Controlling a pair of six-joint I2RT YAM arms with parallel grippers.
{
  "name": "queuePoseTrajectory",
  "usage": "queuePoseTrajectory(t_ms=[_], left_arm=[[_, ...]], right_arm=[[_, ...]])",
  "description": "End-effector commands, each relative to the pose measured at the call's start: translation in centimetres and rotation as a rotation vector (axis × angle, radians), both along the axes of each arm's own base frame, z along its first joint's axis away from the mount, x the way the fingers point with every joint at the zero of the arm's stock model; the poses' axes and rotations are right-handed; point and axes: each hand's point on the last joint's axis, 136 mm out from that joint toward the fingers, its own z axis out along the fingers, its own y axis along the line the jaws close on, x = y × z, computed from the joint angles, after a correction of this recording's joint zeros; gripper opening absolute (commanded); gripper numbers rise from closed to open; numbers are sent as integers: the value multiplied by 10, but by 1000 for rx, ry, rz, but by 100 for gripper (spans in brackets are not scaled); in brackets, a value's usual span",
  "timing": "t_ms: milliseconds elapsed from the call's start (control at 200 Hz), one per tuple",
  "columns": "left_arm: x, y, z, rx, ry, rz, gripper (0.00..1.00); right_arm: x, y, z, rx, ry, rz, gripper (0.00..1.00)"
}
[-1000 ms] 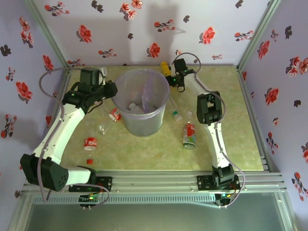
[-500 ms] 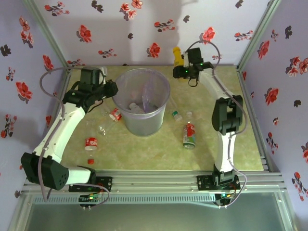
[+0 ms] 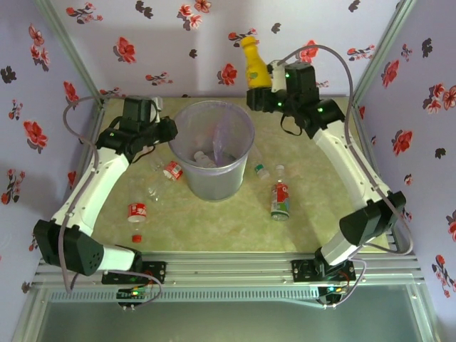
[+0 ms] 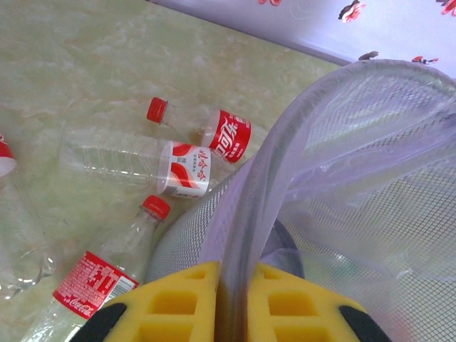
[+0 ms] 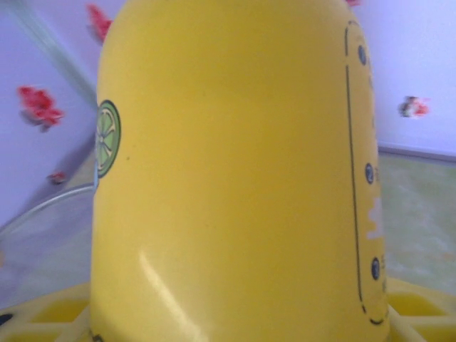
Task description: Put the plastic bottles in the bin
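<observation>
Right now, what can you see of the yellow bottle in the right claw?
The yellow bottle is glossy opaque plastic, yellow all over, cap included. The right claw grips it near its base, lifted off the table, roughly upright, cap up and leaning slightly left. From above it shows just past the far right rim of the bin. Close up, its side shows a lime-slice emblem and a thin printed outline.

I'm counting one bin point(image 3: 214, 184), one yellow bottle point(image 3: 254, 70), and at least five clear bottles point(image 3: 280, 199) lying outside the bin. Those inside are blurring together, so I'm leaving them uncounted.
</observation>
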Motion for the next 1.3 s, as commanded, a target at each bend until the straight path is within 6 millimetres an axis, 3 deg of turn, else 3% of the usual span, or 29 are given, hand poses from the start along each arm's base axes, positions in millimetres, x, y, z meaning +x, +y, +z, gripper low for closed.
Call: queuePoseTrajectory(t_ms=[0, 140, 295, 510, 800, 990, 1290], left_arm=[[-2, -8, 4, 31, 9, -60, 5], [3, -13, 2, 35, 19, -80, 1], [8, -16, 2, 40, 13, -95, 0], [7, -16, 11, 46, -22, -110, 0], [8, -18, 13, 50, -29, -130, 0], [9, -19, 11, 48, -43, -134, 0], [7, -20, 6, 55, -45, -156, 0]], right_arm=[[-40, 34, -12, 7, 80, 110, 46], [-73, 70, -29, -52, 113, 204, 46], [-94, 88, -57, -154, 146, 262, 45], [-103, 88, -97, -220, 231, 268, 44], [-119, 91, -132, -285, 301, 324, 46], [-118, 92, -147, -320, 319, 334, 62], [-113, 93, -150, -358, 318, 335, 77]])
